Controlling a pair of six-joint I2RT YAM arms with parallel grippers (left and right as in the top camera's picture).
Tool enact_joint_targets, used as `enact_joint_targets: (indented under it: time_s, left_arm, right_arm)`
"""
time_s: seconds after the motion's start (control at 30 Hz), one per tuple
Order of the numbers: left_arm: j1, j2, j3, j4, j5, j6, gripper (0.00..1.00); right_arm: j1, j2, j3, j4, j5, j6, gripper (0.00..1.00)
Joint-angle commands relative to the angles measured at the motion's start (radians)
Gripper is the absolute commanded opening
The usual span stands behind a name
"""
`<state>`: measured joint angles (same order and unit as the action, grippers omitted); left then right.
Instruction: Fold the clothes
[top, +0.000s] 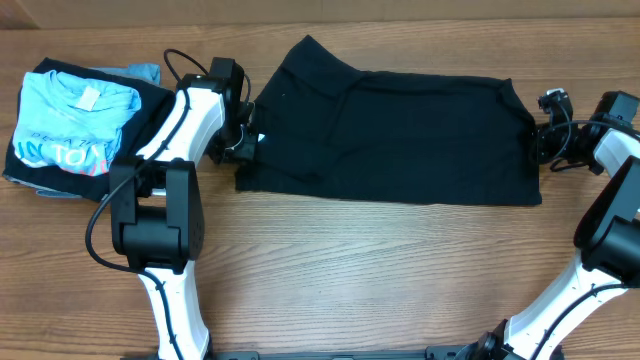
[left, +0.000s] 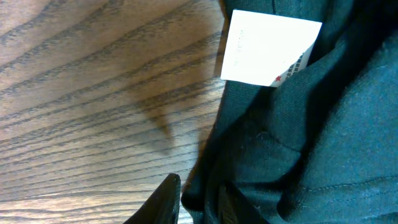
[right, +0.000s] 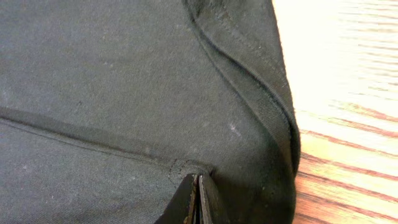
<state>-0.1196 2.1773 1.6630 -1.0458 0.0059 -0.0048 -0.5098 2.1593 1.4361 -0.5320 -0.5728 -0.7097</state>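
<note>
Black garment (top: 390, 135): lies spread flat across the middle of the overhead frame, on the surface (top: 350, 270).
Left tool (left: 198, 200): part open at the garment's left edge, below the white label (left: 267, 46).
Right tool (right: 197, 199): tips together on a pinch of cloth at the right-hand seam.
Step in hand: you are pulling the right end to straighten the garment.
Doing it well: pull the end evenly, keep the cloth taut, and lay the edge straight.
Folded pile (top: 75, 125): upper left; keep clear of it.
</note>
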Motion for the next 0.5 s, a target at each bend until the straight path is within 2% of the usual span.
enact_joint_targets:
  time_s: [0.0,0.47]
  left_arm:
    - [0.01,-0.012,0.024,0.002,-0.014,-0.011,0.24]
    - [0.01,-0.012,0.024,0.007,-0.014,-0.011,0.29]
  right_arm:
    - [-0.003,0.006,0.052,0.006,0.014,0.008,0.04]
    - [0.01,0.007,0.11,0.004,0.05,0.029,0.04]
